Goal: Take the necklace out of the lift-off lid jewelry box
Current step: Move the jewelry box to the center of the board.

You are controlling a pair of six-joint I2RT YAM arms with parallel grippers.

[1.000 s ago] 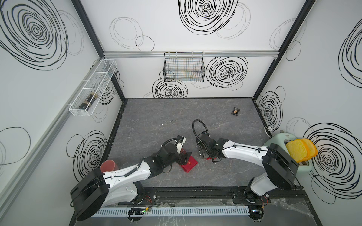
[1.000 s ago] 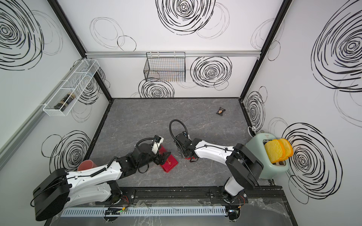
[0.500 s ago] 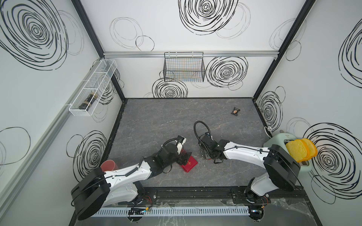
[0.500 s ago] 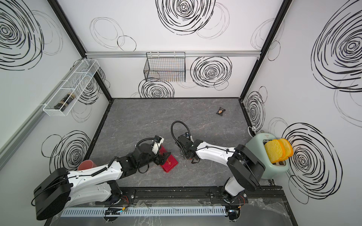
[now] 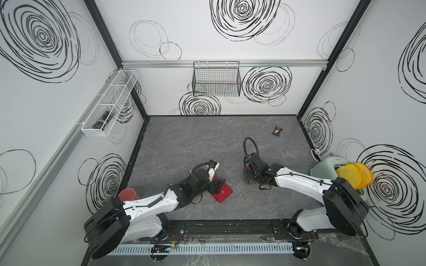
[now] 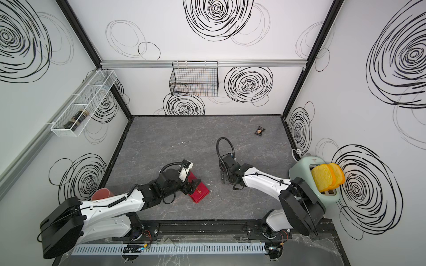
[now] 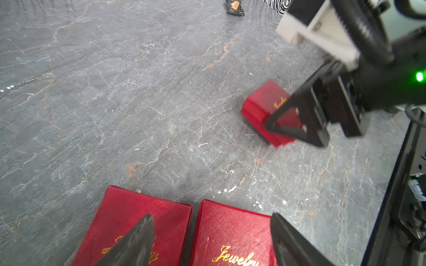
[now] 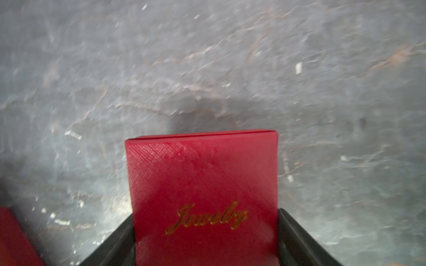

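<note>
Box [image 8: 202, 170] sits between jaws of right pincer [image 8: 206, 215].

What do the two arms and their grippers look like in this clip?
The left arm and right arm have white links, black joints and a looped black cable at the wrist. The left gripper and right gripper have black, tapering fingers.

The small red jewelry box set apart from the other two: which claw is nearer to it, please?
Right. The right claw straddles the small red jewelry box, jaws along both sides; the left claw hovers over the two other boxes.
</note>
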